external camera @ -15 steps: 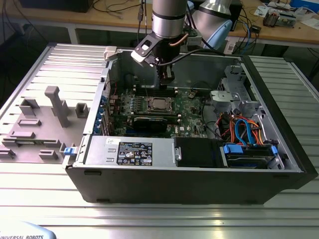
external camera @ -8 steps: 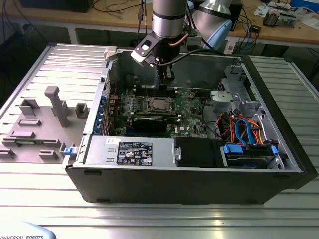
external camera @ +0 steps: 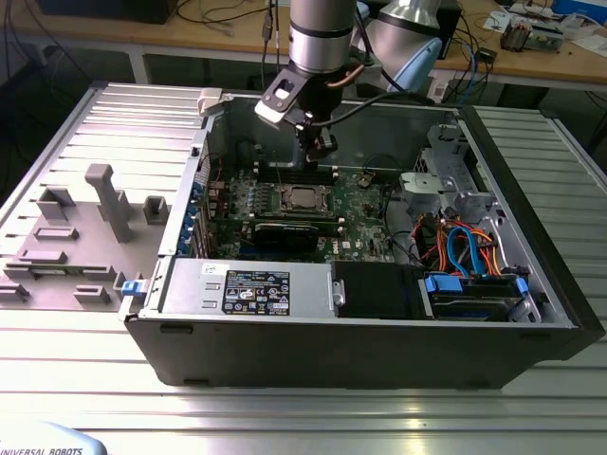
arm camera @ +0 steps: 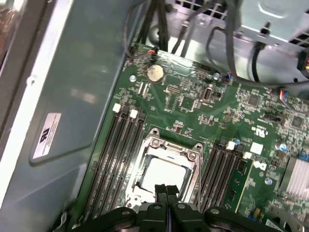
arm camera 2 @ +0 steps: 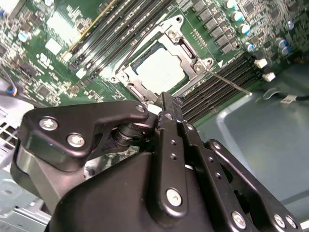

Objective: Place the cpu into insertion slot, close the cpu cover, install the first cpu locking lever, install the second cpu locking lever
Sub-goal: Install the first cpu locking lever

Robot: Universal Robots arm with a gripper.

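In the exterior view we are seeing the gripper (external camera: 319, 152) hanging over a computer case (external camera: 379, 355) on a ribbed table (external camera: 285, 417). In the second wrist view its jaws are meeting, empty; in the first wrist view the cpu (arm camera: 161, 174) is lying in the insertion slot (arm camera: 166, 147).

Bright, even overhead light in exterior view. Streaky sheen on ribbed metal table (external camera: 285, 417). Dimmer inside computer case (external camera: 379, 118), soft shadows along walls. Mild glare off cpu (arm camera: 157, 171) top in both wrist views. Near-black gripper (arm camera: 166, 189), little surface detail.
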